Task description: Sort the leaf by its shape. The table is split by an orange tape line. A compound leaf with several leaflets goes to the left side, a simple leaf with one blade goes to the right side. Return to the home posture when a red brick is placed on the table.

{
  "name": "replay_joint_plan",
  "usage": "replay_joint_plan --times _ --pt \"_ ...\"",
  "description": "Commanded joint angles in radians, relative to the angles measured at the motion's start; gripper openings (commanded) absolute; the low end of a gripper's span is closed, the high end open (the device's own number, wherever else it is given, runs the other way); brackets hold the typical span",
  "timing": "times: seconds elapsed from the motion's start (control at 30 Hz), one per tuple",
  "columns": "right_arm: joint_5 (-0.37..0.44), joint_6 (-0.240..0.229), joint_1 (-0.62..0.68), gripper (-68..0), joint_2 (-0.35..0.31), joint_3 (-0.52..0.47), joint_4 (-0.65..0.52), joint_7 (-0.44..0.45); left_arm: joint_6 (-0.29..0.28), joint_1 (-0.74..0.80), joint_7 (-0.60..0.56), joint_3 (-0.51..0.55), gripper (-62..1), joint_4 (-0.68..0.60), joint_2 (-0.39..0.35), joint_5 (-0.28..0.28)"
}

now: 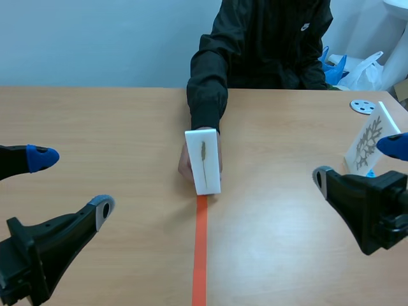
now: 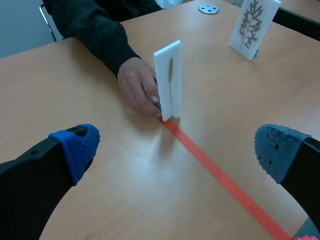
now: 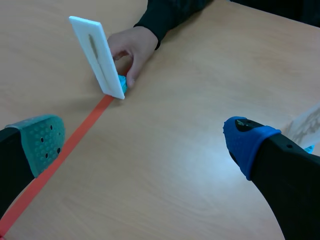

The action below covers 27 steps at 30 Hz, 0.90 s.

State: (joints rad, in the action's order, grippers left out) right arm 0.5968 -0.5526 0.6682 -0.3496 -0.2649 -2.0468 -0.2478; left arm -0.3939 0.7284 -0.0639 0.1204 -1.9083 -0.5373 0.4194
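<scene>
Both the left claw [image 1: 73, 183] and the right claw [image 1: 358, 162] gape released, the upright single-leaf card [image 1: 203, 160] standing ahead between them, held by a person's hand [image 2: 137, 90].

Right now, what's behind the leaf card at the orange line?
A person's hand holds the leaf card from behind, at its blue foot. From the front, the hand is mostly hidden.

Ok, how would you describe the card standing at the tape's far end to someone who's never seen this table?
Follow the orange tape line away from the robot to its far end: a white card stands there, a person's hand holding it from behind. It bears one slim, unbranched leaf, while the other card, off on the right side, shows a branching, many-lobed leaf.
</scene>
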Motion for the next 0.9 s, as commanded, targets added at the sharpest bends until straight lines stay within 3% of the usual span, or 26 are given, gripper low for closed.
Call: replay_joint_plan --times 0.0,0.87 --pt "-0.001 0.010 -0.006 0.4 -0.011 0.000 -0.003 0.029 -0.002 0.000 -0.014 -0.001 1.4 -0.017 0.005 0.006" --pt "-0.011 0.028 -0.006 0.4 -0.014 0.003 -0.003 0.038 -0.001 0.000 -0.014 -0.001 1.4 -0.017 0.005 0.006"
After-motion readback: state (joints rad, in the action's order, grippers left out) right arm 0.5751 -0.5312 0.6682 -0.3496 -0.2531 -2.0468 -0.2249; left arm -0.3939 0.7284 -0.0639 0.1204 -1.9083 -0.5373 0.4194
